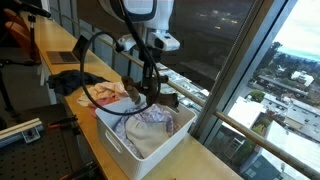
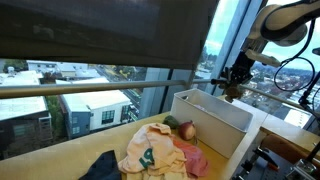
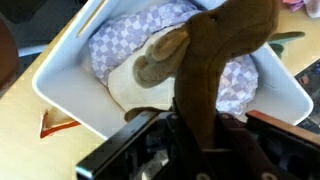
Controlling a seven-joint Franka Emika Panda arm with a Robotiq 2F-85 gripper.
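Bin (image 1: 108, 128): on the worktop (image 1: 215, 165), by its window edge.
Bundled cloth (image 3: 120, 45): in the bin.
Clothes pile (image 2: 160, 150): on the worktop, just beside the bin.
Gripper (image 1: 148, 95): above the bin, hanging plush toy (image 3: 215, 60) in it.

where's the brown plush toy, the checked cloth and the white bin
brown plush toy, wrist view, its middle
checked cloth (image 3: 110, 45), wrist view, its left part in the bin
white bin (image 2: 210, 125), in an exterior view, its long side wall
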